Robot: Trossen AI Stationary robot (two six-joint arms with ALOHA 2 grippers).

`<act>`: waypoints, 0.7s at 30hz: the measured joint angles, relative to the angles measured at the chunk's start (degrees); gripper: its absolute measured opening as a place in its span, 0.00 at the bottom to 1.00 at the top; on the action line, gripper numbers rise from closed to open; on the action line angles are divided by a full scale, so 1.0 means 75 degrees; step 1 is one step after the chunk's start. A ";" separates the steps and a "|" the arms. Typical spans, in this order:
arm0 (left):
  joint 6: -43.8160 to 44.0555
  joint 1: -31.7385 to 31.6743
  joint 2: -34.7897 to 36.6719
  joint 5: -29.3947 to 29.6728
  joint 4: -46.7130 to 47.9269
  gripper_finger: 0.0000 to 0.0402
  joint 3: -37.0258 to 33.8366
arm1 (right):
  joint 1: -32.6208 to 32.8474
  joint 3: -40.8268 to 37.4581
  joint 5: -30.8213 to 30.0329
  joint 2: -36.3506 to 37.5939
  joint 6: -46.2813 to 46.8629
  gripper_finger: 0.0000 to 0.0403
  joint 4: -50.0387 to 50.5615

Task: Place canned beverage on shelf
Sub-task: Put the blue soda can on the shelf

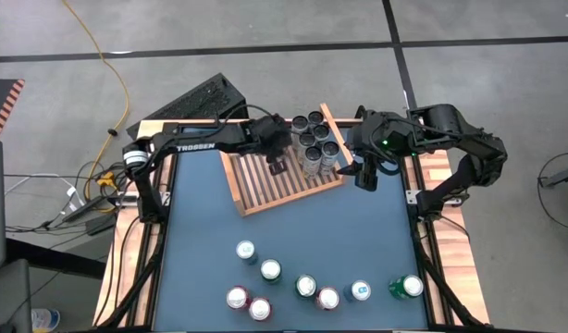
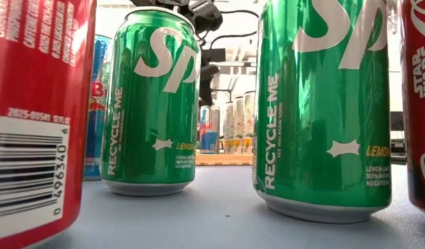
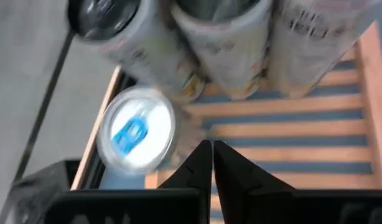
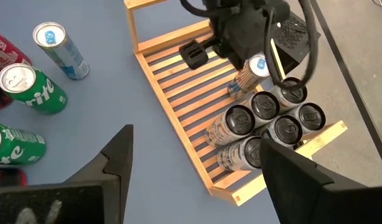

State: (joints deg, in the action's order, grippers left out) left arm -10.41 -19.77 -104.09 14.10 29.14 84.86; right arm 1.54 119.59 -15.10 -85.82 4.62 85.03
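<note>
Left gripper (image 3: 212, 155) over the wooden shelf (image 1: 265, 185), fingers pressed together, holding nothing. A silver can with a blue tab (image 3: 136, 137) stands just beside its tips on the slats, next to the cluster of pale cans (image 1: 314, 139) in the shelf's corner. Right gripper (image 1: 367, 174) hovers wide apart, empty, just off the shelf's edge by that cluster. Loose cans (image 1: 307, 287) sit well away, at the table's (image 1: 358, 231) near side.

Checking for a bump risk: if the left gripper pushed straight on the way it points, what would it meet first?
Probably the bare slats of the shelf. The left gripper, jaws shut, aims at open slats; the blue-topped can sits just beside that line, though depth is unclear.
</note>
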 joint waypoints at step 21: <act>0.0619 0.0054 -0.0645 0.1213 -0.1423 0.00 0.0000 | 0.0044 -0.0003 0.0020 0.0000 -0.0010 0.65 -0.0027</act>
State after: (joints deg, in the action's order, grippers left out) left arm -5.77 -19.36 -108.92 23.20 18.47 84.86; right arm 1.87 119.57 -14.95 -85.82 4.54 84.83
